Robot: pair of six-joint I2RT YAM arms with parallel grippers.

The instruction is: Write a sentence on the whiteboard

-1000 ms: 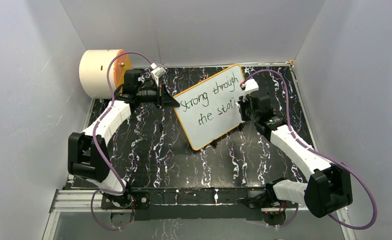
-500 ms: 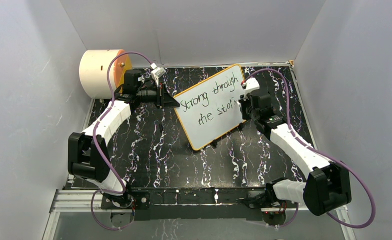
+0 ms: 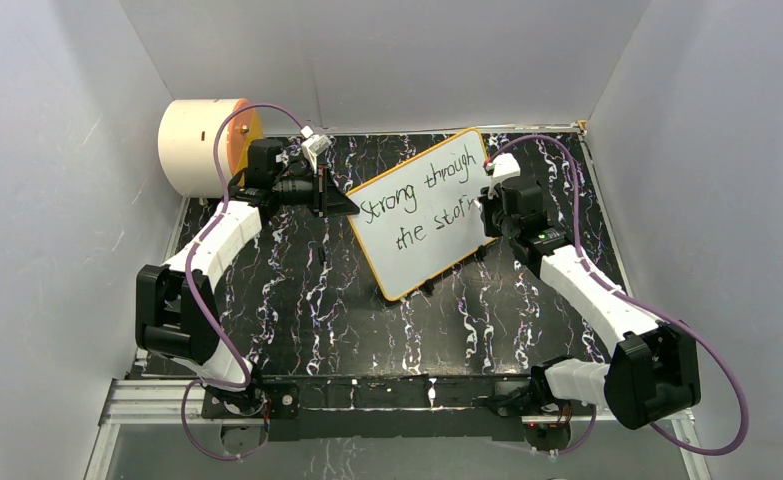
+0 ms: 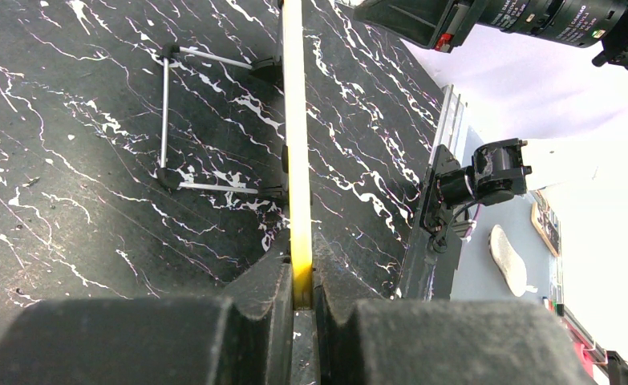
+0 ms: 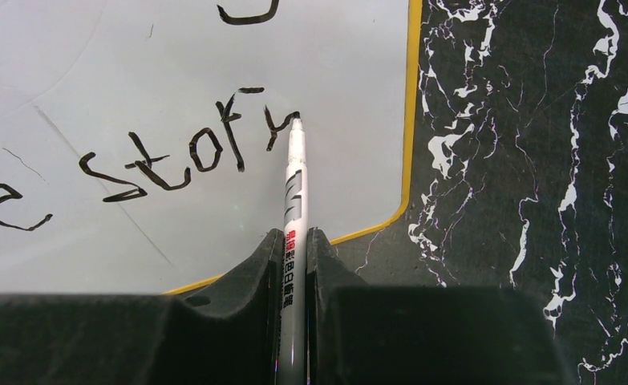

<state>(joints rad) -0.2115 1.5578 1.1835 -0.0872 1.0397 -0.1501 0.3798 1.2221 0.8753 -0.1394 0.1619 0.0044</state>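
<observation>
The whiteboard [image 3: 422, 210], white with an orange-yellow frame, lies tilted on the black marbled table and reads "Strong through the stor" plus a fresh stroke. My left gripper [image 3: 347, 205] is shut on its left frame edge [image 4: 297, 160], seen edge-on in the left wrist view. My right gripper [image 3: 487, 205] is shut on a silver marker [image 5: 294, 233]. The marker's tip touches the board at the end of the last stroke [image 5: 282, 127], near the board's right frame. Writing [image 5: 166, 160] shows on the board [image 5: 94, 64].
A cream cylinder with an orange face [image 3: 207, 145] stands at the back left, behind my left arm. The board's wire feet [image 4: 166, 120] rest on the table. Grey walls enclose the sides and back. The table's front rail [image 3: 367, 395] runs along the near edge.
My right gripper with the marker has shifted slightly along the board's right end, adding to the last letter. The left arm and the board have not moved.
</observation>
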